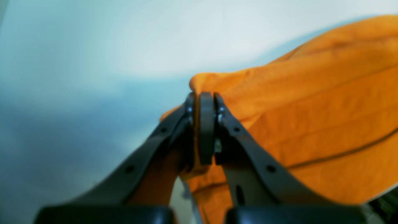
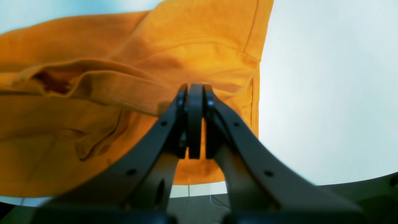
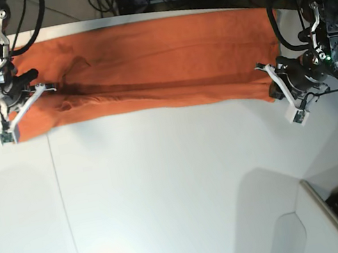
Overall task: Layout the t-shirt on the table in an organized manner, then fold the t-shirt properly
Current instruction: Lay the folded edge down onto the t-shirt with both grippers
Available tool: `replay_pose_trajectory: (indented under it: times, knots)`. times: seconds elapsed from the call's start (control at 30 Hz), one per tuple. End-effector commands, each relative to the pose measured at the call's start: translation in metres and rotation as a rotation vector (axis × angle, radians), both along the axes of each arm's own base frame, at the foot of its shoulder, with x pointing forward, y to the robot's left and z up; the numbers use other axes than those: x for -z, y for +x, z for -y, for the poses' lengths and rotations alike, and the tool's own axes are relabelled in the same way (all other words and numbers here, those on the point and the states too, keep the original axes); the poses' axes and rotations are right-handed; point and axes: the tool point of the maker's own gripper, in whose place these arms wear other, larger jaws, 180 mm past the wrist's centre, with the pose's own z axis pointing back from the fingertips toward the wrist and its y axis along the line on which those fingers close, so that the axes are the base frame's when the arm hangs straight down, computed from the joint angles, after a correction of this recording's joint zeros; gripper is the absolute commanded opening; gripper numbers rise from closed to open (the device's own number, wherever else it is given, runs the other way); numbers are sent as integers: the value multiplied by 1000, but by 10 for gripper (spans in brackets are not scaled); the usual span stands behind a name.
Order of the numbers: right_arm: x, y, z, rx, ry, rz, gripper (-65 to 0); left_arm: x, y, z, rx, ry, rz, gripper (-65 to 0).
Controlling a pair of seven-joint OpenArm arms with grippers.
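Orange cloth is pinched at both ends: the left gripper (image 1: pixel 205 99) is clamped on an edge of the t-shirt (image 3: pixel 146 65), a small fold of fabric bunched up past its tips, and the right gripper (image 2: pixel 195 90) is clamped on a hem by the collar side. In the base view the shirt is seen stretched out as a long band across the far part of the table (image 3: pixel 180 196), with the left gripper at its right end and the right gripper at its left end. A thin dark seam (image 3: pixel 62 196) is seen running down the tabletop on the left.
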Motion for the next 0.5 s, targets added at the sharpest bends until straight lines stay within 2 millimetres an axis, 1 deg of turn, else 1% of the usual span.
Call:
replay_pose_trajectory:
  times: [0.0,0.07,0.1,0.17,0.2,0.37,0.47]
  knots:
    - [-8,6,4,1,-15,35,-650,-15,7,-6,23,19,44,-650]
    - [-11,6,4,1,-18,44,-650,-17,3,-6,40,27,44,-650]
    - [-13,3,4,0,-21,42,-650,-17,0,-5,46,31,42,-650]
    - [-18,0,4,-6,-28,53,-650,-16,-8,-9,58,49,29,-650]
    - [-22,1,3,-8,-31,62,-650,-15,-12,-7,70,52,21,-650]
    - [-17,-13,0,-10,-26,31,-650,-12,-31,0,130,74,-12,-650]
    - [-11,-23,-9,4,2,11,-650,-12,-39,4,144,74,-16,-650]
